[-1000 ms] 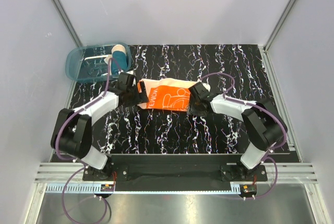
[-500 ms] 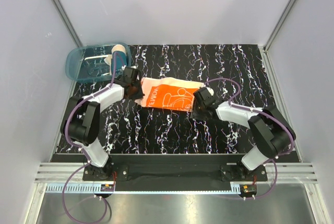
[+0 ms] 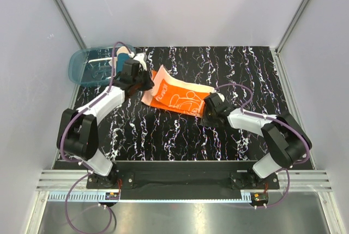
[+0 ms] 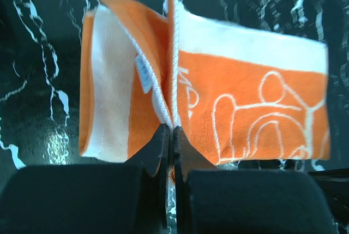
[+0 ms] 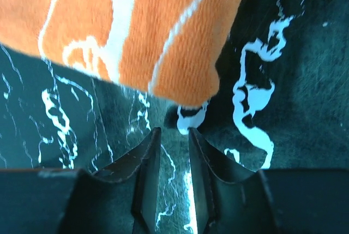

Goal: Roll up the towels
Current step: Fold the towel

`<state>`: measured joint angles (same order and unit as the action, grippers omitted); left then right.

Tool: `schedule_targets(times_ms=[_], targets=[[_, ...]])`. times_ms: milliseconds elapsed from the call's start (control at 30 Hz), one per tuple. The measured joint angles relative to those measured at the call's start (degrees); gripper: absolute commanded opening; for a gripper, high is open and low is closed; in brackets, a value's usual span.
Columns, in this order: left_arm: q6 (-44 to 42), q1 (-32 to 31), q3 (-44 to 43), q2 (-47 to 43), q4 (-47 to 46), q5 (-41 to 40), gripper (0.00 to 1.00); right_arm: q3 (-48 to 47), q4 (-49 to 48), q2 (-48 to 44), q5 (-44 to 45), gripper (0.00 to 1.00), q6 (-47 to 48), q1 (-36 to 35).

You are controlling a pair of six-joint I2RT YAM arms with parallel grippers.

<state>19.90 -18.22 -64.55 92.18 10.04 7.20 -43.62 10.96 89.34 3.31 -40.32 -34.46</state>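
1. Farthest left, a translucent blue tub [image 3: 87,67] sits at the back-left corner of the black, white-veined mat [image 3: 240,70], with its outer side hanging past the mat's edge.
2. At the tub's right end is the teal-blue towel [image 3: 124,52], a small bundle with some cream showing. The left arm's wrist and cable cover much of it. I cannot tell whether it lies fully inside the tub.
3. Just right of the tub is the left gripper [image 3: 144,83]. Its fingers are clenched on the left edge of the orange towel [image 3: 180,96]. In the left wrist view the two black fingertips of this gripper [image 4: 170,136] press together, with the towel's white stitched hem pinched between them.
4. The orange towel [image 4: 245,108] is in the middle of the mat, between the two grippers. It is folded into a long band that runs from back-left to front-right.
   - Its left end is raised and tilted up where it is gripped, and the rest lies on the mat.
   - White line drawings cover the upper face.
   - A paler side shows at the lifted end, with a small sewn label [image 4: 144,76] beside the hem.
5. The right gripper [image 3: 205,115] sits low over the mat at the towel's front-right corner. In the right wrist view its fingers [image 5: 147,157] stand a narrow gap apart and grasp nothing, with bare mat showing between them. The towel's rounded corner [image 5: 185,81] lies just beyond the tips of this gripper [image 5: 169,138], not between them.
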Motion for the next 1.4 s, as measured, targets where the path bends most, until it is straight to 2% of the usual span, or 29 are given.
schedule_targets(times_ms=[67,100,200,300,333,433,567,633,733,800,933,1033,1233,1400], targets=[[0.00,1.53,1.16,-0.55,-2.36,1.29,0.14,1.01,-0.26,-0.87,-0.92,0.34,0.07,0.00],[0.11,2.51,1.29,0.20,-3.21,1.95,0.28,1.66,-0.46,-1.42,-1.62,0.33,0.22,0.00],[0.76,5.14,1.27,5.09,-5.51,3.17,0.37,3.15,-0.63,-2.82,-3.93,0.31,1.01,-0.04],[1.57,6.62,1.14,11.56,-5.51,3.63,0.37,4.46,-0.11,-4.39,-5.46,0.31,1.75,-0.20],[1.81,6.75,1.14,13.27,-5.07,3.58,0.30,4.92,0.66,-5.18,-5.90,0.31,1.99,-0.31],[2.80,6.88,1.03,15.28,-4.04,3.48,0.29,6.05,3.19,-8.15,-6.25,0.31,2.45,-0.52],[3.43,6.97,0.72,14.64,-2.95,1.36,0.45,6.21,6.16,-15.76,-7.48,0.30,2.60,-0.57],[3.87,6.99,0.61,14.62,-2.12,0.35,0.49,5.44,7.21,-19.82,-7.48,0.29,2.58,-0.63],[4.11,7.17,-0.39,14.62,-0.33,-1.38,0.50,2.21,8.33,-22.25,-7.28,0.22,2.58,-0.63],[4.13,7.41,-0.79,14.62,0.57,-2.34,0.50,-1.66,9.03,-20.57,-6.88,0.15,2.58,-0.42],[4.68,7.61,-0.76,14.62,2.14,-3.67,0.50,-10.19,8.70,-11.96,-6.88,0.13,2.58,1.49],[5.55,7.61,-0.11,14.43,2.19,-4.31,0.50,-12.61,6.60,-5.57,-7.41,0.10,2.58,3.76],[6.99,7.61,4.63,10.49,2.03,-4.68,0.50,-13.07,4.59,5.79,-7.56,0.07,2.45,5.49],[8.50,7.61,8.85,6.97,2.32,-4.90,0.50,-7.15,2.64,6.78,-8.41,0.06,1.25,7.87]])
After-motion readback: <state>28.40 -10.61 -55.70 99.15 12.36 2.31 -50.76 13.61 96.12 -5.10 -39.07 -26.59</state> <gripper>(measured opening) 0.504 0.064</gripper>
